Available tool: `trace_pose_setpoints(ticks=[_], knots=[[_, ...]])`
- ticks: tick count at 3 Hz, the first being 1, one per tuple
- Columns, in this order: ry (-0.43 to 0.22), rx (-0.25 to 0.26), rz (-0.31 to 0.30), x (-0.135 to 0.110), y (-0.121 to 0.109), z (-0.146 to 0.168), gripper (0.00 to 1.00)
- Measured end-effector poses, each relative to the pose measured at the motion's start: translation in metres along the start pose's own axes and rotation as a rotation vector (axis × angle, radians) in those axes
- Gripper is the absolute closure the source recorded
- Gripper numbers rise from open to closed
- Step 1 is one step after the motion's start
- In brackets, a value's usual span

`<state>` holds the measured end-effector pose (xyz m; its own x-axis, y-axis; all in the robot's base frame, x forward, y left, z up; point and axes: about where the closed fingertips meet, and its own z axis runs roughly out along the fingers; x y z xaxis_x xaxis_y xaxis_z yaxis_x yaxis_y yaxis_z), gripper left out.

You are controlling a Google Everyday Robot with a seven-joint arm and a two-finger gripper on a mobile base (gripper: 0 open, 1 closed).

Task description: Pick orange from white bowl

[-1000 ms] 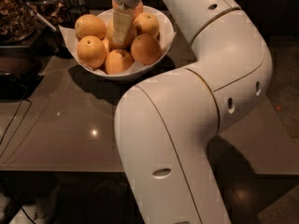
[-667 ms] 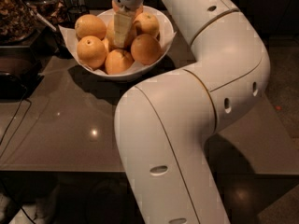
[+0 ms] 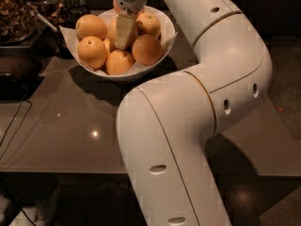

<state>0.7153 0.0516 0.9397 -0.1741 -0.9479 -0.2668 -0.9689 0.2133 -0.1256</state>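
Observation:
The white bowl [image 3: 165,45], lined with white paper, stands at the back of the dark table and holds several oranges. The paler, yellowish orange [image 3: 111,34] lies in the middle of the pile, mostly hidden behind my gripper. My gripper [image 3: 123,31] reaches straight down from above into the middle of the bowl, right at this orange. Deeper orange fruits lie around it: one at the back left [image 3: 91,26], one at the front left [image 3: 92,52] and one at the front right [image 3: 146,49].
My white arm [image 3: 188,121] fills the foreground and right side, arching over the table [image 3: 66,126]. A dark container of brown dried food [image 3: 16,13] stands at the far left. A black cable [image 3: 13,124] runs along the table's left side.

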Motion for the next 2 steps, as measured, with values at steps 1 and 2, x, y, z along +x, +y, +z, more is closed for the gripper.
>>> trace_pose_setpoints(ticks=[1,2], knots=[[0.000,0.000,0.000,0.0000,-0.0001,0.0000,0.77],[-0.031,0.034,-0.005,-0.0073,-0.0084,0.0001,0.99]])
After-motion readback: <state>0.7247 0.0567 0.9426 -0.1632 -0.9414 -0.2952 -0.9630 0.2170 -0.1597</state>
